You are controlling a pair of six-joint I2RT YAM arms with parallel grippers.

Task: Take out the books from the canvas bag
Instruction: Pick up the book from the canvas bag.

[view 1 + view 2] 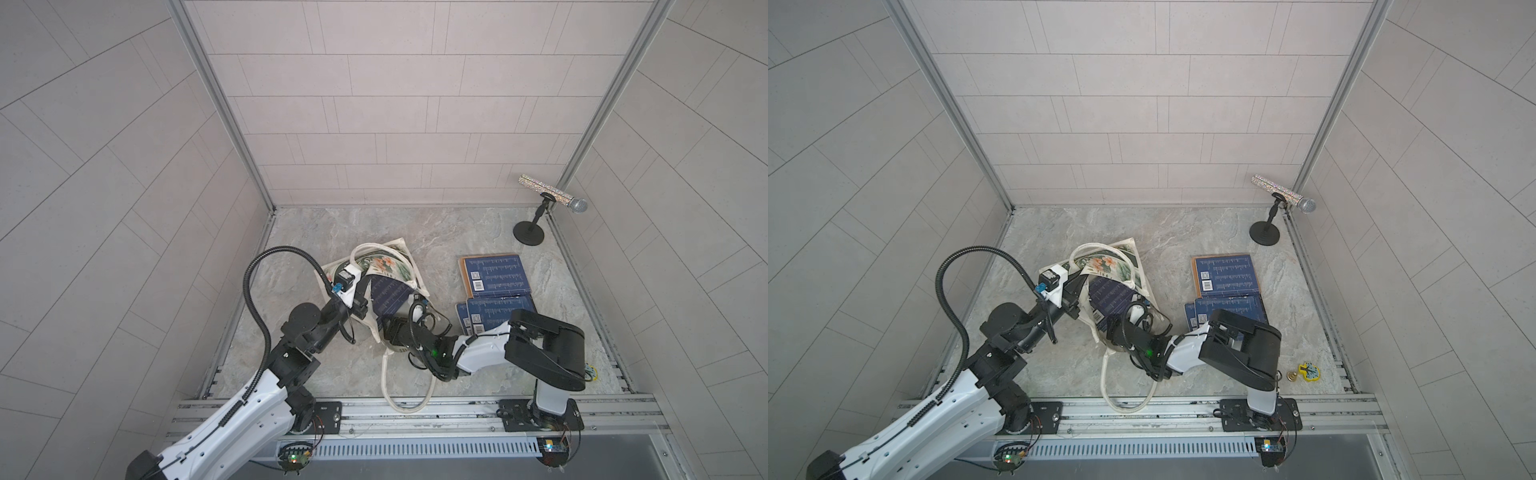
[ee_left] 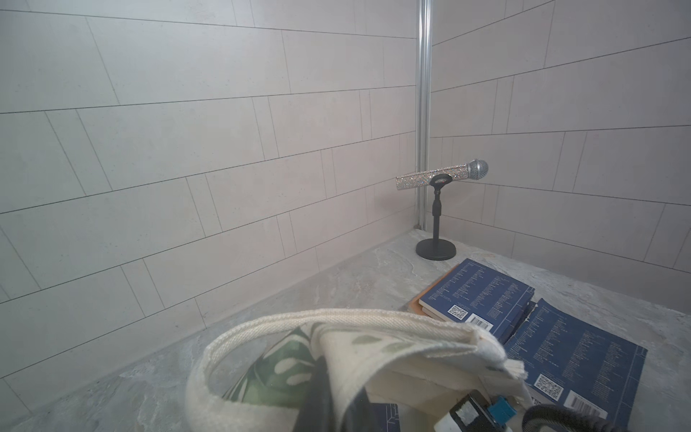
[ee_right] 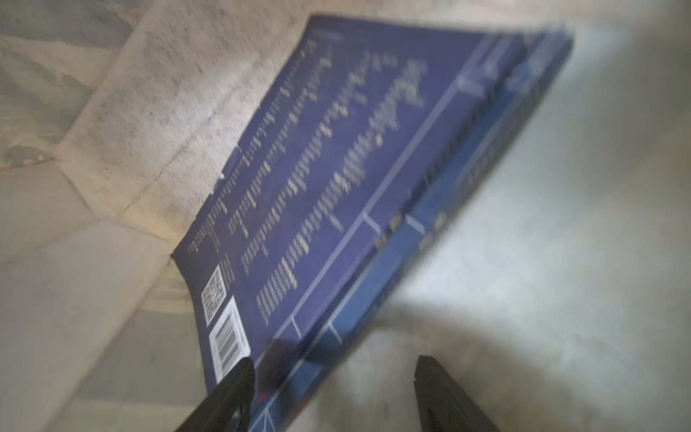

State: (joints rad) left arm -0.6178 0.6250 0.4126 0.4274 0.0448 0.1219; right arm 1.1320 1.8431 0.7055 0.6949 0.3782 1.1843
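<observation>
The cream canvas bag (image 1: 392,259) (image 1: 1115,259) with green leaf print lies on its side left of the table's middle. My left gripper (image 1: 360,305) (image 2: 338,396) is shut on the bag's upper rim and holds the mouth open. A navy book (image 1: 388,297) (image 1: 1111,299) shows inside the mouth. My right gripper (image 1: 388,326) (image 3: 332,374) reaches into the mouth, open. The spine corner of that book (image 3: 355,168) sits between its fingers, against one fingertip (image 3: 239,377) and apart from the other. Three more navy books (image 1: 492,276) (image 2: 478,295) lie on the table to the right.
A glittery microphone (image 1: 552,195) on a black stand (image 1: 528,232) occupies the far right corner. A small yellow toy (image 1: 1309,371) and a brass bell (image 1: 1292,376) sit near the right arm's base. One bag handle (image 1: 407,395) loops over the front rail. Tiled walls enclose three sides.
</observation>
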